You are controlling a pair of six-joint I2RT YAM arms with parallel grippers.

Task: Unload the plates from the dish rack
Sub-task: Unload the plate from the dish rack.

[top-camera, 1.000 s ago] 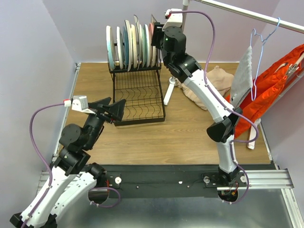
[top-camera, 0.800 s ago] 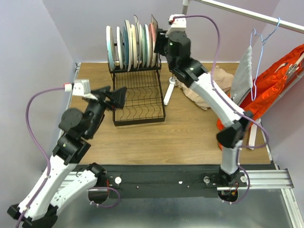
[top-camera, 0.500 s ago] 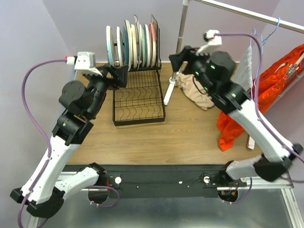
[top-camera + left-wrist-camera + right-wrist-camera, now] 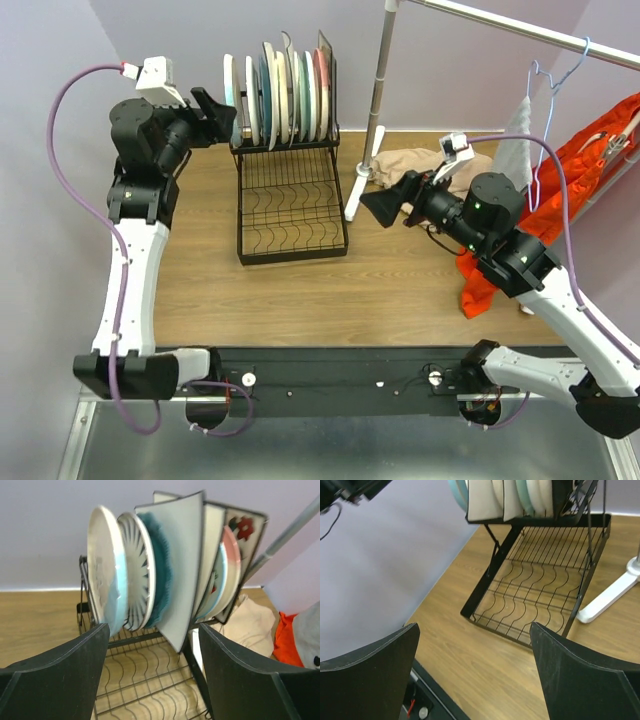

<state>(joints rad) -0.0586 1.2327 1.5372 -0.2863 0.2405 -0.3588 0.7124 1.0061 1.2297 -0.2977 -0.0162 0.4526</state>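
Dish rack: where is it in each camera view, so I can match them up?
Top external: the dish rack sits upper centre, against the back wall.
Left wrist: centre of the picture, seen from its left end.
Right wrist: top right, mostly its lower tray.
Shared landmark: the plates standing in its upper tier.

The left arm point(image 4: 135, 250) rears up almost straight from its base and bends over at the top. The left hand point(image 4: 215, 112) points sideways, fingers spread, nothing between them. The right arm point(image 4: 545, 285) reaches high and inward, and the right hand point(image 4: 378, 208) gapes wide and empty, aimed towards the other hand's side.
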